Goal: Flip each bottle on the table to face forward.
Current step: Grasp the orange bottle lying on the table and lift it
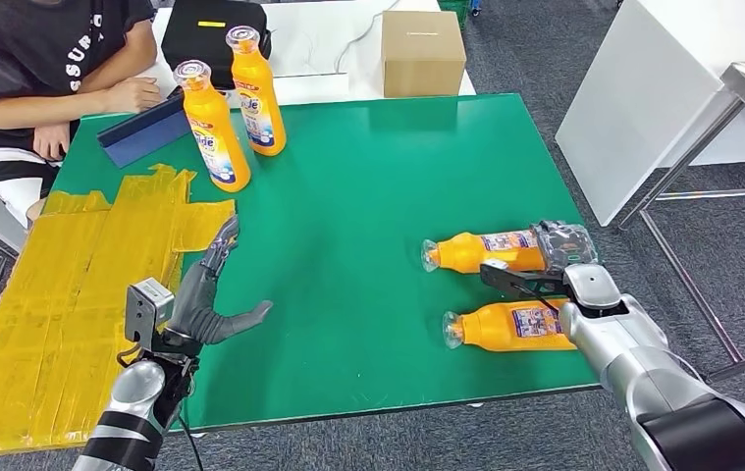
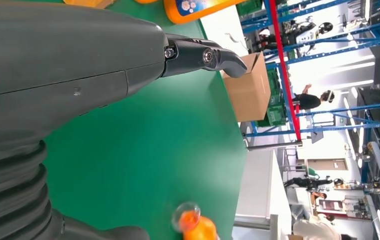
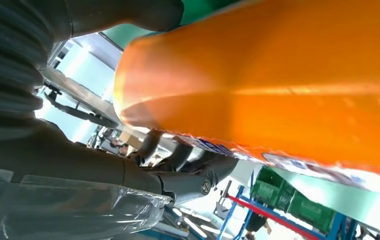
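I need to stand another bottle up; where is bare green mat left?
Free: the wide middle of the green mat, between the upright bottles and the lying bottles, and the far right corner near the cardboard box. Crowded: the near right around the right hand.

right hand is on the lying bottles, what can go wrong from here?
1. The right hand sits between two lying bottles: the far bottle and the near bottle. Lifting one may knock the other, and it could roll.
2. The near bottle lies close to the table edge; a nudge may send it off.
3. The right wrist view shows smooth orange plastic close against the hand, so the hold may slip while turning.
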Robot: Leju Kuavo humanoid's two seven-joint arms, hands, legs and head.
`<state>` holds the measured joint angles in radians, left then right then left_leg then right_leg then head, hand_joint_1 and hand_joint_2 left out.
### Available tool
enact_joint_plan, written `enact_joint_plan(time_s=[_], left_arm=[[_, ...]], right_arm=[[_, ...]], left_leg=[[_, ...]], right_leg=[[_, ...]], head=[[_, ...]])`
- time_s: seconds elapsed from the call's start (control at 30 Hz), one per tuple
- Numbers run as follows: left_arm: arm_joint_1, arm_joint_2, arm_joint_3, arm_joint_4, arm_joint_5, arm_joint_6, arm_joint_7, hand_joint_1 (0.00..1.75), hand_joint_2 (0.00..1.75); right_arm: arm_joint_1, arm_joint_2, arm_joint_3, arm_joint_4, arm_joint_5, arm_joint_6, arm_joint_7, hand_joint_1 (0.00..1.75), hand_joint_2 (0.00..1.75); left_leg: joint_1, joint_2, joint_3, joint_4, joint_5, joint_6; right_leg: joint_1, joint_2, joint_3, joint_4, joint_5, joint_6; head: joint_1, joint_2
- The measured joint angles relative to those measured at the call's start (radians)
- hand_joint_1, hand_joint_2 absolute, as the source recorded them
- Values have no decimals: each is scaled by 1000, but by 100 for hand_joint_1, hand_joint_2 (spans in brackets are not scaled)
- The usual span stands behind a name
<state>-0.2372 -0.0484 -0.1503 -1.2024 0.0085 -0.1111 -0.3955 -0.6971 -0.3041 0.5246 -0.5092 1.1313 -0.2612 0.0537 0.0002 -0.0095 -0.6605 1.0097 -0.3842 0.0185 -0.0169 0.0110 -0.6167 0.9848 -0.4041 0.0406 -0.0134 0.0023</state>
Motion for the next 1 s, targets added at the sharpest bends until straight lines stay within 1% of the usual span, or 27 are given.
enact_joint_plan(time_s=[0.37,0.63,0.8,0.87,0.9,0.93,1.0], left_arm=[[0,-1,0,2,0,5,1,0,175],[0,-1,0,2,1,5,2,0,175],[0,-1,0,2,1,5,3,0,175],[0,-1,0,2,1,5,3,0,175],[0,-1,0,2,1,5,3,0,175],[0,-1,0,2,1,5,4,0,175],[0,-1,0,2,1,5,4,0,175]], right_arm=[[12,29,-60,1,28,-68,-29,175,175],[13,42,-81,1,31,-63,-40,175,175],[13,45,-85,1,39,-32,-54,175,175],[13,46,-86,1,40,-27,-56,163,175],[13,47,-87,1,41,-25,-57,150,175],[13,47,-87,1,42,-21,-59,121,175],[10,48,-87,2,47,0,-65,51,175]], left_leg=[[0,0,0,0,0,0],[0,0,0,0,0,0],[0,0,0,0,0,0],[0,0,1,0,0,0],[0,0,1,0,0,0],[0,0,1,0,0,0],[0,1,2,0,0,0]], right_leg=[[0,0,0,0,0,0],[0,0,0,0,0,0],[0,0,0,0,0,0],[0,0,0,0,0,0],[0,0,0,0,0,0],[0,0,1,0,0,0],[0,0,1,0,0,0]], head=[[0,0],[0,0],[0,0],[0,0],[0,0],[0,0],[0,0]])
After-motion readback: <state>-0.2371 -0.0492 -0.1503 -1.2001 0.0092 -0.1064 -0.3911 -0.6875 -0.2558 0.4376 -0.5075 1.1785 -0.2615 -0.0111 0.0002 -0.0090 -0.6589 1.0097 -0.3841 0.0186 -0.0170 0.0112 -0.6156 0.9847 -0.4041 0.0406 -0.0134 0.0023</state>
